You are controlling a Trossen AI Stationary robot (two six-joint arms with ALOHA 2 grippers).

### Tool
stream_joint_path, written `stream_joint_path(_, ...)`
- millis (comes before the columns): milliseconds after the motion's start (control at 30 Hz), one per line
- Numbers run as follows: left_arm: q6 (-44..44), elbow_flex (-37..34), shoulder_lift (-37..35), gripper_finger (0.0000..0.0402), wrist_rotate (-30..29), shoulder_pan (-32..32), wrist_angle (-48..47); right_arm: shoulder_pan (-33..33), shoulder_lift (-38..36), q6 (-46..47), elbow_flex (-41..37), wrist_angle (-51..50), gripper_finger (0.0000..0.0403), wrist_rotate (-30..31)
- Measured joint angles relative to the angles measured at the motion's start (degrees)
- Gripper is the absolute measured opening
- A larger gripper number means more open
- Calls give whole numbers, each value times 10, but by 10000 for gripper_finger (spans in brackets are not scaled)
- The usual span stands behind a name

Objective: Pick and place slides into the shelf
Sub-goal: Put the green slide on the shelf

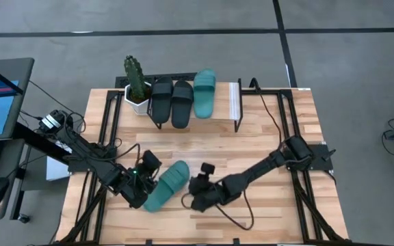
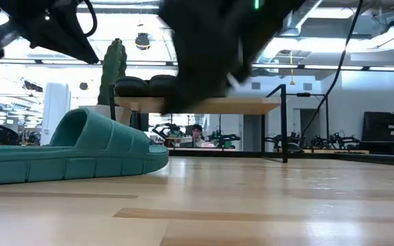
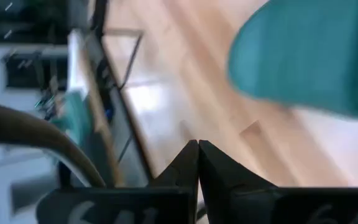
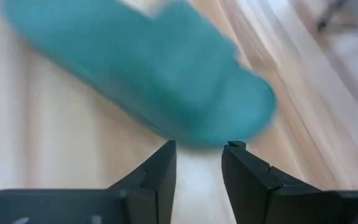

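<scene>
The high view looks straight down on the surface [image 1: 265, 137]. The low view sits at surface level, close beside the teal slide [image 2: 67, 154]. Both wrist views face that slide [image 4: 160, 74] closely.

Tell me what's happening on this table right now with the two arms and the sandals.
Three slides already sit on the shelf at the table's far edge: two black ones and a teal one, beside a potted cactus. The last teal slide lies flat on the tabletop. The left gripper, fingers shut, is at its near end; the right gripper, fingers open, is just beside it. Neither holds the slide.
</scene>
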Motion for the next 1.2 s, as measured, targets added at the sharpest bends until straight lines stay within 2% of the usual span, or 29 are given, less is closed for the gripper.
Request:
stream_joint_path(200, -66, 0, -7, 2, -90, -1, -32, 39, 0, -115, 66, 52, 116, 4)
stream_joint_path(333, -81, 0, -41, 2, -111, -13, -31, 39, 0, -185, 83, 92, 116, -35)
stream_joint_path(467, -100, 1, -100, 2, -66, -34, -32, 23, 0, -210, 86, 124, 116, -89)
stream_joint_path(800, -116, 1, -214, 2, 163, -57, -33, -41, 25, -197, 86, 216, 116, -230)
stream_joint_path(933, -139, 1, -230, 2, 180, -57, -36, -60, 48, -174, 89, 259, 116, -292)
stream_joint_path(1200, -144, 1, -231, 2, 180, -56, -36, -78, 83, -128, 89, 252, 116, -308)
